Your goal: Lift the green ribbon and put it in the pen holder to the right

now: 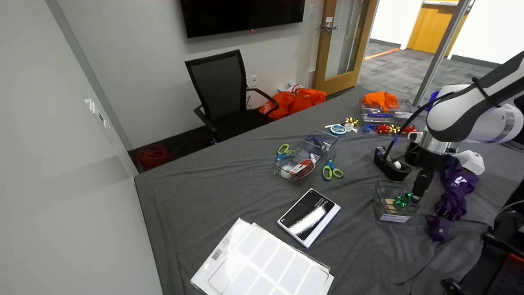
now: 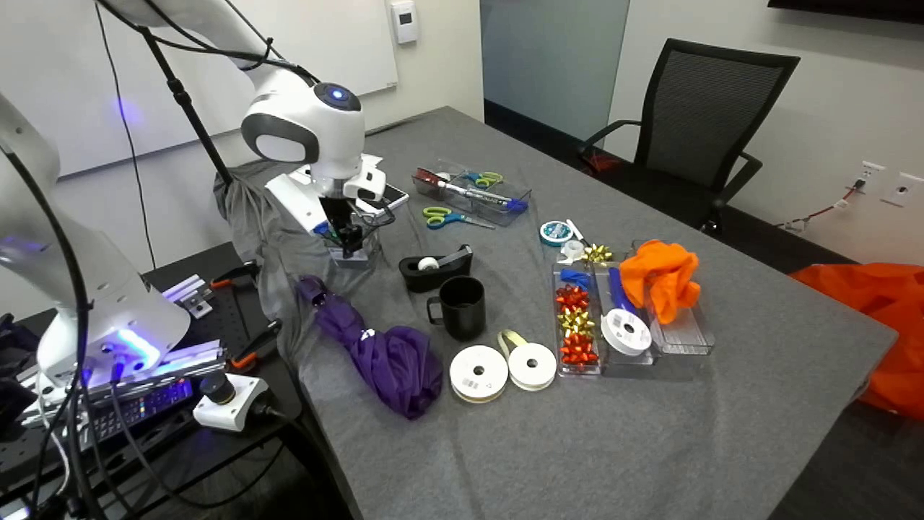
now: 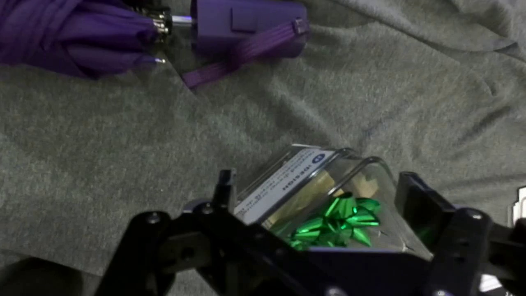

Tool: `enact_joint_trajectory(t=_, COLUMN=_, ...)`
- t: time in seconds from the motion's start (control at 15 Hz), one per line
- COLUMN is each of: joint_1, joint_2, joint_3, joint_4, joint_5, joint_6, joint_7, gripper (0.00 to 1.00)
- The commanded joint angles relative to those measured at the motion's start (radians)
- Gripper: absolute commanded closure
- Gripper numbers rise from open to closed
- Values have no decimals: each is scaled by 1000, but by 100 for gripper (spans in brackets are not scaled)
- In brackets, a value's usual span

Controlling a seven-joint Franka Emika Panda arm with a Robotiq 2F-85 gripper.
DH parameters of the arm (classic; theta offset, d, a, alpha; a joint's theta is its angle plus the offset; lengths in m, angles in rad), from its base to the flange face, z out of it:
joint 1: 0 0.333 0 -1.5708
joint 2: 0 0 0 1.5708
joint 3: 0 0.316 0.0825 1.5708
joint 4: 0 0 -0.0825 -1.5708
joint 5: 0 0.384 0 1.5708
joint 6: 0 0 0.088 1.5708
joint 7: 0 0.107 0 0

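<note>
The green ribbon is a shiny green bow (image 1: 403,200) in a small clear bin (image 1: 395,218) that also holds tan pieces. In the wrist view the bow (image 3: 341,220) shows between my fingers, with its lower part hidden by the gripper. My gripper (image 3: 318,185) is wide open and empty, its fingers spread across the bin. In the exterior views the gripper (image 1: 419,186) (image 2: 354,235) is low at the bin; whether it touches cannot be told. The pen holder, a black upright cup (image 2: 462,309) with a handle, stands beyond the tape dispenser from the bin.
A black tape dispenser (image 2: 437,271) stands between bin and cup. A purple umbrella (image 2: 382,357) lies beside them; its handle (image 3: 250,26) shows in the wrist view. White ribbon spools (image 2: 478,373), scissors (image 1: 331,171), a boxed tablet (image 1: 309,217) and clear trays (image 1: 307,155) lie around.
</note>
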Motion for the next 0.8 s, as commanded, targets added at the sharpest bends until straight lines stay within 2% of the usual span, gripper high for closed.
enact_joint_trajectory(t=0.0, joint_1=-17, joint_2=-11, joint_3=19, joint_4=-22, joint_5=83, joint_6=46, joint_7=-73, gripper=0)
enact_joint_trajectory(t=0.13, joint_1=-15, joint_2=-13, joint_3=11, joint_4=-23, joint_5=64, joint_6=32, joint_7=-77, gripper=0)
enact_joint_trajectory(t=0.6, joint_1=-8, joint_2=-88, joint_3=-28, joint_4=-43, joint_5=-193, joint_6=-56, joint_7=35, gripper=0)
enact_joint_trajectory(t=0.73, joint_1=-11, joint_2=-142, joint_3=-31, joint_4=-49, joint_5=-196, joint_6=-76, joint_7=18, gripper=0)
